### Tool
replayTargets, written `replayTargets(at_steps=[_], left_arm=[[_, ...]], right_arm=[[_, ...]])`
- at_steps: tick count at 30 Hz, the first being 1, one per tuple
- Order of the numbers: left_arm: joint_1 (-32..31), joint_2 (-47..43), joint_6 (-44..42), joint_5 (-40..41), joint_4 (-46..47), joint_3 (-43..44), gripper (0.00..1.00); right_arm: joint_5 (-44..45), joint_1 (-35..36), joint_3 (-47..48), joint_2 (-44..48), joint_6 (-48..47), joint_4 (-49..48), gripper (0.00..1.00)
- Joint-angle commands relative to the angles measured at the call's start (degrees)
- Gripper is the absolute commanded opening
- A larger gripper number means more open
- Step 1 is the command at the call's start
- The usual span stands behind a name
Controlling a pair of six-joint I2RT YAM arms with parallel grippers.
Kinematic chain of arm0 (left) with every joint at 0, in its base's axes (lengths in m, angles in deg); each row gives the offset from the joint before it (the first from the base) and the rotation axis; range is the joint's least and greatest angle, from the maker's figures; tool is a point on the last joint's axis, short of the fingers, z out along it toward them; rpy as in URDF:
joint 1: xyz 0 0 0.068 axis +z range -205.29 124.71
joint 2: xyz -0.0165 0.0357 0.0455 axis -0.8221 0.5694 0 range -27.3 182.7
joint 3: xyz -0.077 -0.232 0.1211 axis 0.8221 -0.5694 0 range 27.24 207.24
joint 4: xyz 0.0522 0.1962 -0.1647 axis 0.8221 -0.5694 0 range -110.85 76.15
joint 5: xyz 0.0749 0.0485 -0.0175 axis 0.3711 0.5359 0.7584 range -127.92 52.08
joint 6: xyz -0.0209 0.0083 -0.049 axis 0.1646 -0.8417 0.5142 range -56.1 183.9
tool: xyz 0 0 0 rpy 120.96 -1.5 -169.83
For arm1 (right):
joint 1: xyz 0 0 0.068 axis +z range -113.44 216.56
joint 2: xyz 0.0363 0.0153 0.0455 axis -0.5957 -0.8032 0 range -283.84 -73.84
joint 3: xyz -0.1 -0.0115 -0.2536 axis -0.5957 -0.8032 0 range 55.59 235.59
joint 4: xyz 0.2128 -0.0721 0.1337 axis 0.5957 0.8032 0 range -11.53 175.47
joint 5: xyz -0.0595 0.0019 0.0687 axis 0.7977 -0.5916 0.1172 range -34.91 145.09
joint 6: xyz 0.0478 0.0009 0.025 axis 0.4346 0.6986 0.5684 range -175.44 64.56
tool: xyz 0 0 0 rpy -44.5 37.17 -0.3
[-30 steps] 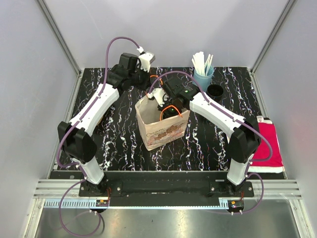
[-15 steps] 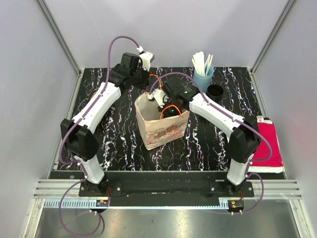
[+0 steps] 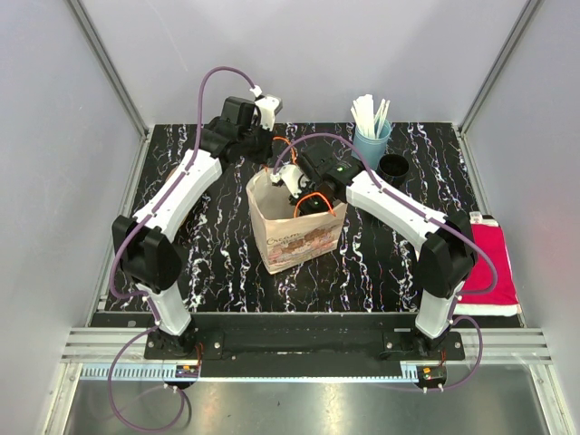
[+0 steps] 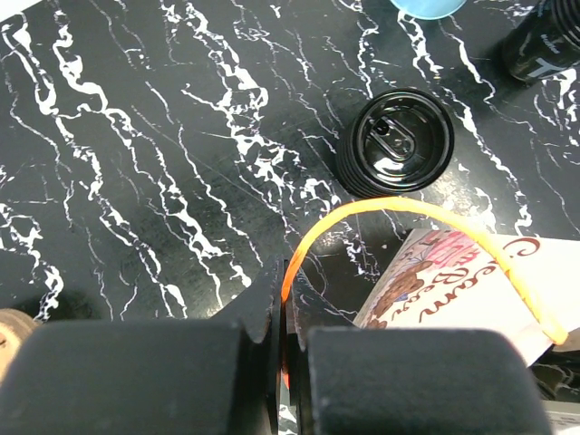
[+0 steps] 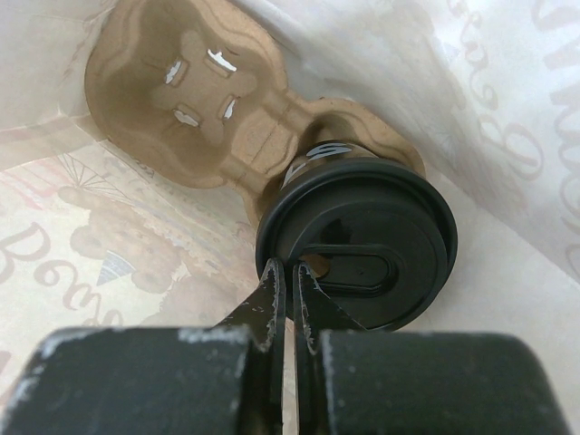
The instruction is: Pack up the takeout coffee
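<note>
Deep inside the paper bag point(image 3: 299, 237) at mid-frame, a lidded coffee cup point(image 5: 362, 249) sits in a cardboard carrier point(image 5: 195, 118), with the right gripper point(image 5: 288, 276) poised at the lid's near rim, fingers pressed together. At the bag's far edge the left gripper point(image 4: 283, 299) pinches the orange handle point(image 4: 381, 207) — just beyond it stands a stack of black lids. A blue cup point(image 3: 372, 143) of white sticks and an open black cup point(image 3: 393, 167) crowd the upper right; a red cloth point(image 3: 489, 263) lies at the right edge. The table point(image 3: 208, 245) is black, white-veined marble — grey walls point(image 3: 308, 54) enclose it.
</note>
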Motion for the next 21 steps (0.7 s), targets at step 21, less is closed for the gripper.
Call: replayTargets(at_steps=[21], left_arm=[[-0.2, -4.7, 0.4, -5.9, 4.1, -0.8, 0.00]], right_arm=[[1.3, 0.6, 0.1, 0.6, -1.2, -0.7, 0.00]])
